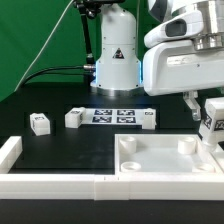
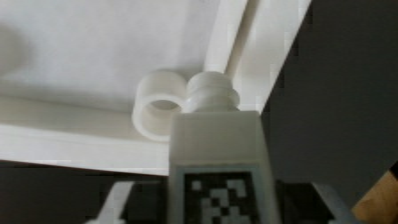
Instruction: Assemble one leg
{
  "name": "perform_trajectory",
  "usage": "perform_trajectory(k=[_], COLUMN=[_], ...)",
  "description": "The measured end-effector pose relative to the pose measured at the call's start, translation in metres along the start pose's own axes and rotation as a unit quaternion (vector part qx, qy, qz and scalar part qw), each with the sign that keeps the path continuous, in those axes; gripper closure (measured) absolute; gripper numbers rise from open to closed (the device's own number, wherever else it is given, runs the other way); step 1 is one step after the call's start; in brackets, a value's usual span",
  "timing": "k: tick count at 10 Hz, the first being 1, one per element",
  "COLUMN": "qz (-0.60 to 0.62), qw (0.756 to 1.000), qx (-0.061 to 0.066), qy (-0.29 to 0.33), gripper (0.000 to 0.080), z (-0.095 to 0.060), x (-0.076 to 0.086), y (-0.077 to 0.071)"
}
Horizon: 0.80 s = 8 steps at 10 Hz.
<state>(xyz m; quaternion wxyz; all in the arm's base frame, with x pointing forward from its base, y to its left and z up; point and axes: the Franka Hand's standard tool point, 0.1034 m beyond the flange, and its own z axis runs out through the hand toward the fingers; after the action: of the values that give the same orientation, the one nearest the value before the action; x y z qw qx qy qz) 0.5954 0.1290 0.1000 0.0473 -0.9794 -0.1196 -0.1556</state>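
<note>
Your big white arm [image 1: 180, 50] comes in from the exterior view's right. Under it lies the big flat panel [image 1: 150, 165] with round holes in its corners. It sits against a white rail [image 1: 50, 182] at the front. I think that is so it cannot slide when you push a leg in.

Behind the panel, the marker board [image 1: 112, 116] lies flat on the table. Three spare legs sit near it: one [image 1: 40, 123] far off at the exterior view's left, one [image 1: 75, 118] just beside the board, and one [image 1: 148, 120] at its other end. They are well away from the arm, so they will not get bumped.

The gripper [image 1: 208, 115] is closed on the leg [image 1: 214, 122], pinching its sides. It hangs over the panel's corner on the exterior view's right. In the wrist view, the leg's round tip [image 2: 208, 92] points away from the camera toward the panel. I think that is so the tip can go into a hole. A white ring [image 2: 160, 102] sits just beside the tip. It may be that hole, but I cannot tell. I also cannot tell if the tip touches the panel yet.
</note>
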Motion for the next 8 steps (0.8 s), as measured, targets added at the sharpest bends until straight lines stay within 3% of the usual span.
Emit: perform_trajectory(k=[2, 6, 8], qz=[0.0, -0.017, -0.022], qw=[1.0, 0.999, 0.998], qx=[0.0, -0.012, -0.016], qy=[0.0, 0.04, 0.052], gripper=[0.0509, 0.0509, 0.0509], z=[0.0, 0.003, 0.005], x=[0.0, 0.012, 0.01], y=[0.0, 0.022, 0.026])
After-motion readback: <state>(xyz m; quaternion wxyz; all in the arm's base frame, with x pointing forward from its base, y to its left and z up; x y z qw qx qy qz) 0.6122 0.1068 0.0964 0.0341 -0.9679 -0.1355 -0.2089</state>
